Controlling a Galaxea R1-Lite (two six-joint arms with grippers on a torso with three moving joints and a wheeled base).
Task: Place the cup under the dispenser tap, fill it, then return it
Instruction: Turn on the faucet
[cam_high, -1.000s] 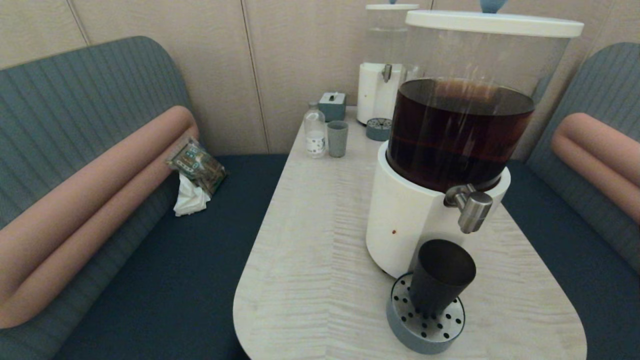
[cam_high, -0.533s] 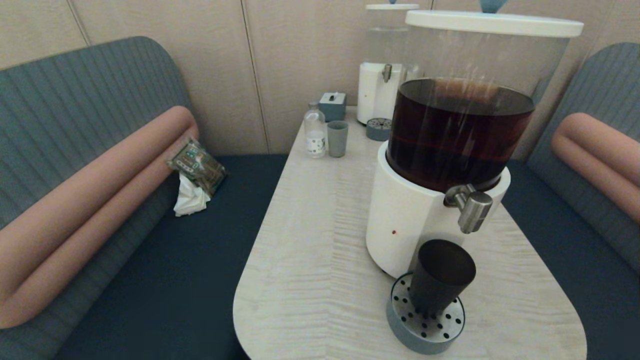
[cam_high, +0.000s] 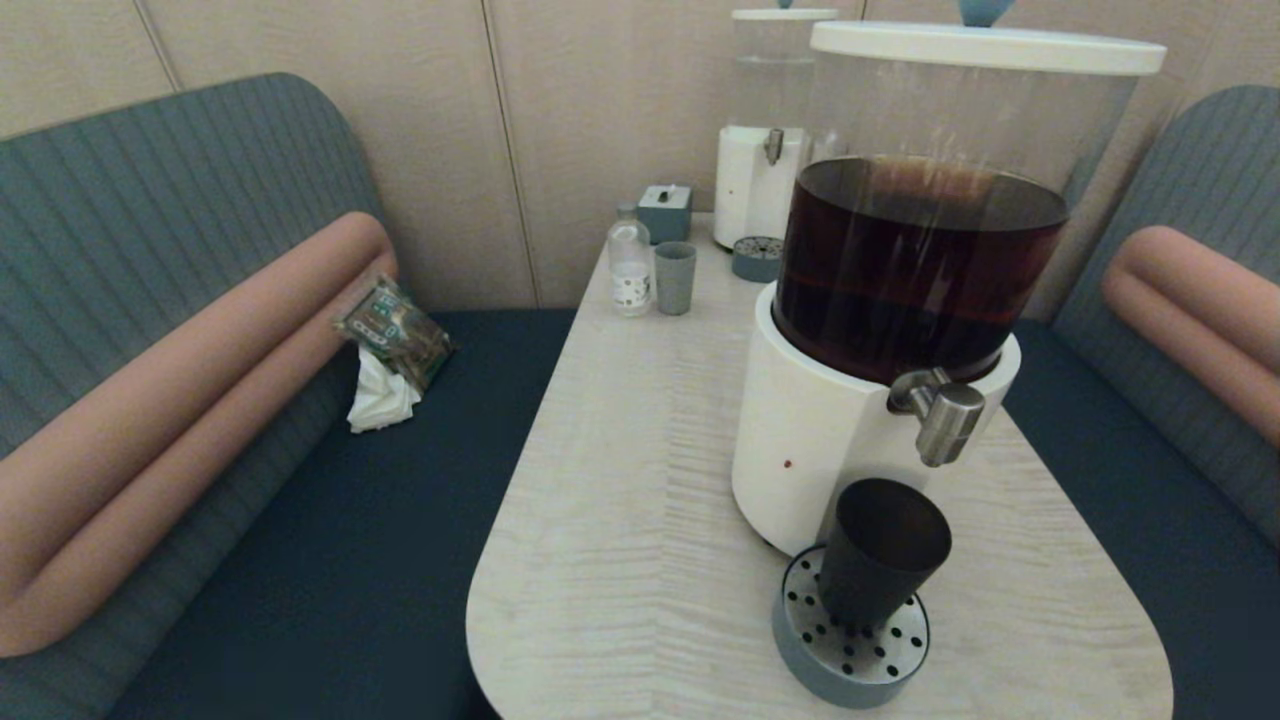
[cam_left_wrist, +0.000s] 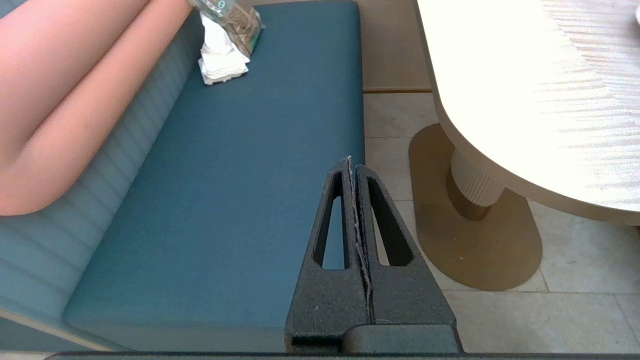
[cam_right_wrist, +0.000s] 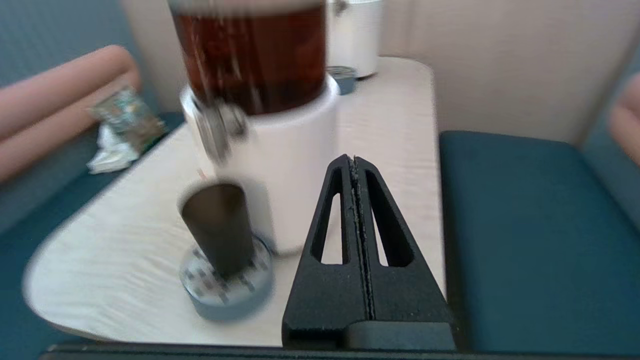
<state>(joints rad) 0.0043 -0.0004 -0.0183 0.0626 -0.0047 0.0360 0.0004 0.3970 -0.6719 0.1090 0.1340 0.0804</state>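
cup (cam_high: 880, 550): seen upright on the perforated drip tray (cam_high: 850, 645), near tabletop edge, beneath dispenser tap (cam_high: 943, 420)
contents: hidden
left gripper (cam_left_wrist: 353, 167): jaws closed, empty, over bench seat (cam_left_wrist: 235, 175)
right gripper (cam_right_wrist: 354, 165): jaws closed, empty, beside tabletop
bottle (cam_high: 630, 262) label: unreadable

Beige panelled walls (cam_high: 600, 120) close off a booth. A pale wood-grain worktop (cam_high: 640, 480) with rounded corners stands on a ribbed pedestal (cam_left_wrist: 475, 182) with an oval brass-coloured foot (cam_left_wrist: 480, 250) on a pale tiled floor (cam_left_wrist: 390, 115). Benches flank it on both sides, with dark blue seats (cam_high: 330, 560), grey-green ribbed backs (cam_high: 150, 220) and salmon bolsters (cam_high: 180, 400).
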